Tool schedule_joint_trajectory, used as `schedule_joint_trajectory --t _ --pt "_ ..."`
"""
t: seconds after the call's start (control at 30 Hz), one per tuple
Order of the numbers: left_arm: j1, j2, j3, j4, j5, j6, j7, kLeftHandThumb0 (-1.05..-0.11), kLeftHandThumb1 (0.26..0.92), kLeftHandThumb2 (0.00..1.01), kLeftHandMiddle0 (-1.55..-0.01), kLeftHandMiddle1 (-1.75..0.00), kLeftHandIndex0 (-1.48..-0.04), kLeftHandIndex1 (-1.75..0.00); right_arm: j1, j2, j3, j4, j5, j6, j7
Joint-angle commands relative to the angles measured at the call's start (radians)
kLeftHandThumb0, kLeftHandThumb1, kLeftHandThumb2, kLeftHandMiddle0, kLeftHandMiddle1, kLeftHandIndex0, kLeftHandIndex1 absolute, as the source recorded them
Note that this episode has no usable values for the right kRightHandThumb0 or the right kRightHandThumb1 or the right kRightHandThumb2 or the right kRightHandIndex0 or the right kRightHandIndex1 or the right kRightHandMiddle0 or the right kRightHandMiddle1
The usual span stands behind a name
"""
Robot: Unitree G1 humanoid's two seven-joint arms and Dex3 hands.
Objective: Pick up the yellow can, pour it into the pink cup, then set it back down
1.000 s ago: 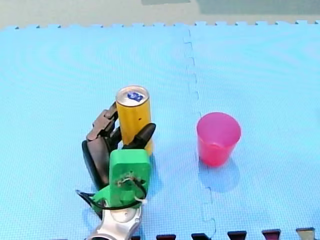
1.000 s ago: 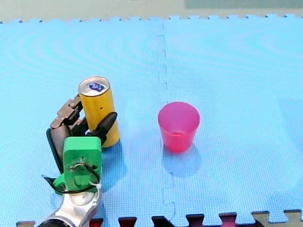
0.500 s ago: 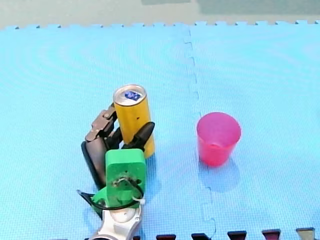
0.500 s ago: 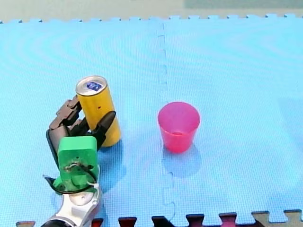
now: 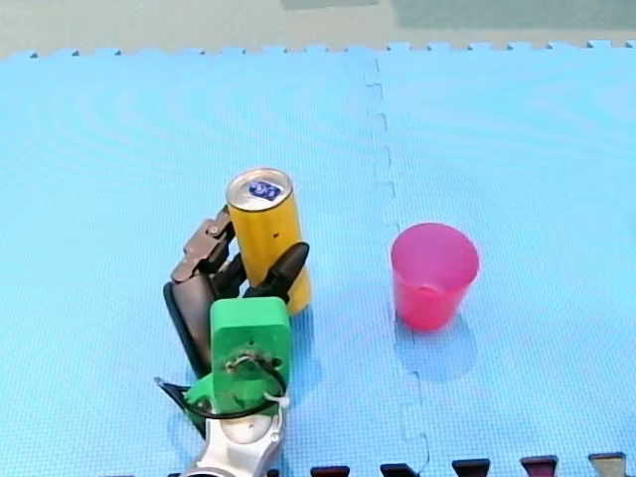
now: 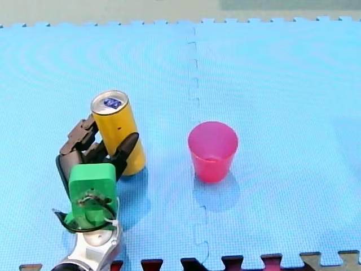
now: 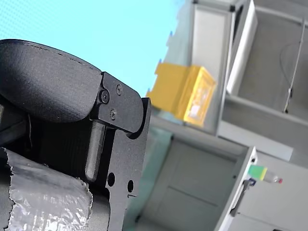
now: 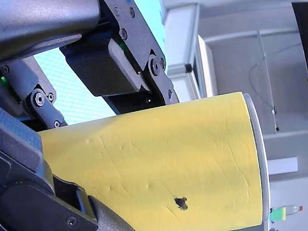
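Note:
A yellow can point(image 5: 266, 238) with a silver top is held just above the blue foam mat point(image 5: 517, 129), left of centre, leaning a little to the left. My left hand point(image 5: 250, 260) comes in from the bottom left and is shut on the can's lower half: the thumb point(image 5: 286, 270) lies on its right side and the other fingers point(image 5: 206, 248) on its left. In the second wrist view the can point(image 8: 168, 163) lies between the black fingers point(image 8: 110, 67). The pink cup point(image 5: 433, 273) stands upright to the right of the can, apart from the hand.
The mat's toothed edges run along the far side and the near side point(image 5: 467, 465). A seam point(image 5: 383, 149) between two mat tiles runs between can and cup. In the first wrist view a yellow crate point(image 7: 185, 94) and grey cabinets point(image 7: 250, 72) stand beyond a black hand part point(image 7: 72, 110).
The can has tipped slightly to the left, its top moving left, with my left hand still around it. The cup has not moved.

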Motion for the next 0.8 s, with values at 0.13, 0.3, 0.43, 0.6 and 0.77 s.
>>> schedule_joint_trajectory --t 0.13,0.3,0.43,0.6,0.77 --pt "0.005 -0.002 0.005 -0.001 -0.008 0.002 -0.032 -0.344 0.786 0.00 -1.28 0.00 -1.20 0.00 0.003 -0.008 -0.001 -0.002 0.002 -0.005 0.002" --pt "0.009 -0.004 0.014 -0.001 -0.020 0.004 -0.066 -0.331 0.790 0.00 -1.27 0.00 -1.16 0.00 0.003 -0.009 0.000 -0.001 0.000 -0.006 0.001" --pt "0.014 0.001 -0.004 -0.001 -0.002 0.013 -0.063 -0.368 0.789 0.00 -1.15 0.00 -1.04 0.00 0.002 -0.009 0.001 0.000 -0.001 -0.006 -0.001" --pt "0.011 0.019 -0.063 0.000 0.075 0.051 0.032 -0.500 0.713 0.00 -0.89 0.00 -0.83 0.00 0.002 -0.008 0.001 0.001 -0.003 -0.007 -0.003" --pt "0.000 0.039 -0.118 0.000 0.144 0.078 0.140 -0.670 0.663 0.00 -0.66 0.00 -0.63 0.00 0.002 -0.007 0.000 0.002 -0.001 -0.006 0.000"
